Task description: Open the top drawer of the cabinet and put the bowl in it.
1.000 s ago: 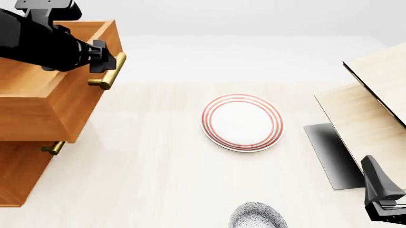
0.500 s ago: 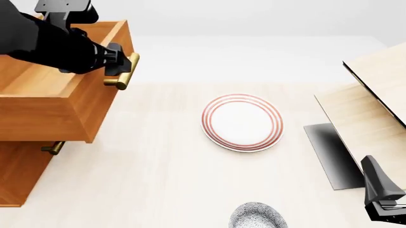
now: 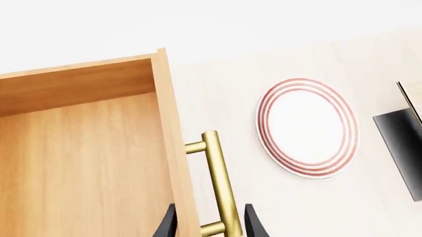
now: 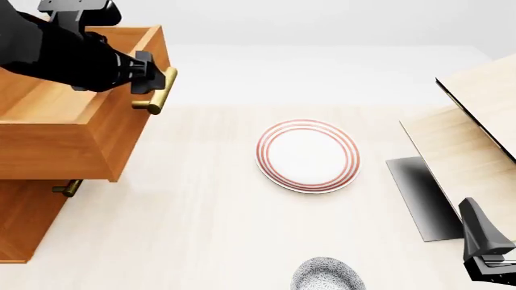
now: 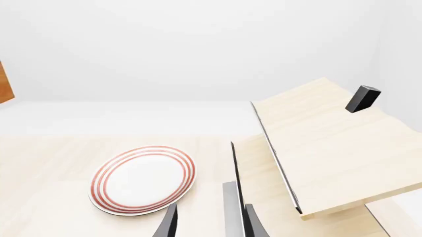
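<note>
Nearest to me, the bowl (image 4: pixel 327 275) sits at the near table edge, grey-blue patterned, only partly in frame, untouched and well apart from both arms. Beside it to the right, my right gripper (image 4: pixel 486 257) is parked low at the table's right side, unmoved over the last second; its wrist view shows the two finger tips (image 5: pixel 170 222) standing apart with nothing between them. Mid-table: the red-ringed plate (image 4: pixel 307 155), flat, in the same spot throughout, not part of my job. Right side: the pale wood structure (image 4: pixel 472 139) with a dark panel at its foot. Far left: the cabinet (image 4: pixel 28 220), and above it the top drawer (image 4: pixel 77 142), which a second ago stood less far out; it slid further toward the plate and has held about the same reach over the last half second, so I judge the pull essentially finished. Its interior shows bare wood. My left gripper (image 3: pixel 209 228) is at the brass bar handle (image 3: pixel 219 190), fingers either side of the bar; whether they still press on it I cannot tell. Judgement: opening looks done; what remains is letting go of the handle and fetching the bowl, most likely with the right arm, which is nearer.
</note>
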Motion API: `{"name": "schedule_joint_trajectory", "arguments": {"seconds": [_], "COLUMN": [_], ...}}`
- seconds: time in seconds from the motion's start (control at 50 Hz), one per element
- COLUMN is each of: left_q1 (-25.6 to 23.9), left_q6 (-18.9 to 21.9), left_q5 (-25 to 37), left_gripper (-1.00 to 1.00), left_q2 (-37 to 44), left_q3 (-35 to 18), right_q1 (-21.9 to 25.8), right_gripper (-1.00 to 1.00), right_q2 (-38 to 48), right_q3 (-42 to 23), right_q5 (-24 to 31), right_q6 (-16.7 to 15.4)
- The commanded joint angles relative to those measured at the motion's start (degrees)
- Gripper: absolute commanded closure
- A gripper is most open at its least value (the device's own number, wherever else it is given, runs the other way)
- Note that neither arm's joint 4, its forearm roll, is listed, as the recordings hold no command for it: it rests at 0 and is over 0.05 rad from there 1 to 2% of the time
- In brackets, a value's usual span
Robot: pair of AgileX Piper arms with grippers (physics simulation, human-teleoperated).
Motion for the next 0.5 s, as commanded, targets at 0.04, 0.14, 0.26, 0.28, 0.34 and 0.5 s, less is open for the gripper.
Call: {"name": "schedule_joint_trajectory", "arguments": {"seconds": [0.04,0.14,0.26,0.28,0.34,0.5], "left_q1": [0.1,0.7,0.9,0.9,0.9,1.1], "left_q6": [2.0,2.7,3.8,3.9,4.1,5.7], "left_q5": [1.3,2.0,3.0,3.2,3.3,4.8], "left_gripper": [-1.0,-1.0,-1.0,-1.0,-1.0,-1.0], "left_q2": [-2.7,-3.4,-4.2,-4.4,-4.7,-5.8], "left_q3": [-1.3,-1.8,-2.4,-2.5,-2.4,-3.4], "right_q1": [0.0,0.0,0.0,0.0,0.0,0.0], "right_gripper": [-1.0,-1.0,-1.0,-1.0,-1.0,-1.0], "right_q2": [-0.1,-0.1,-0.1,-0.2,-0.2,-0.1], "right_q3": [0.0,0.0,0.0,0.0,0.0,0.0], "right_q5": [0.0,0.0,0.0,0.0,0.0,0.0], "right_q6": [0.0,0.0,0.0,0.0,0.0,0.0]}}
